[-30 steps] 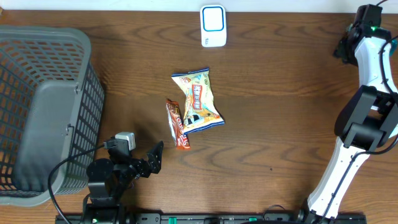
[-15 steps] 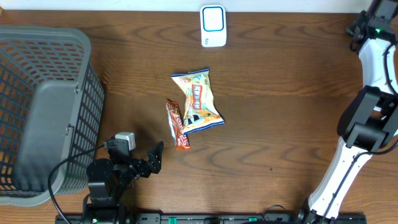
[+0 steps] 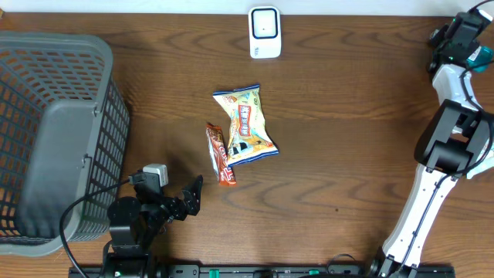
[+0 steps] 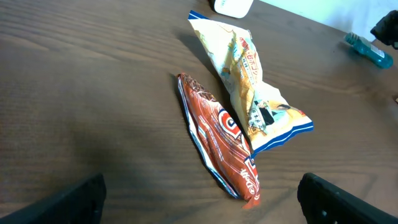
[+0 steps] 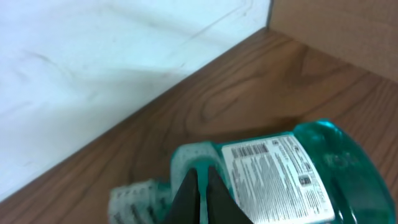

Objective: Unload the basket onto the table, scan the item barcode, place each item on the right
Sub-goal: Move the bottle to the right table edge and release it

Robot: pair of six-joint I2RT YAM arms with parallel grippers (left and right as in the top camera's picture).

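At the tabletop's [image 3: 347,154] 2 o'clock corner the right pincer [image 5: 199,190] is shut over a teal container [image 5: 336,168], though I cannot tell whether it has hold. The left pincer [image 3: 194,194] gapes open at 7 o'clock. The container looks light, stiff and slick, so take it by the ridged neck [image 5: 137,194], leaving its barcode label [image 5: 273,177] bare.

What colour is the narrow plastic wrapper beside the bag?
The narrow plastic wrapper is reddish-brown; left wrist view.

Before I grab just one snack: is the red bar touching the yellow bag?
Touching. The left wrist view shows the yellow bag lying over the right edge of the red bar, with no gap between them.
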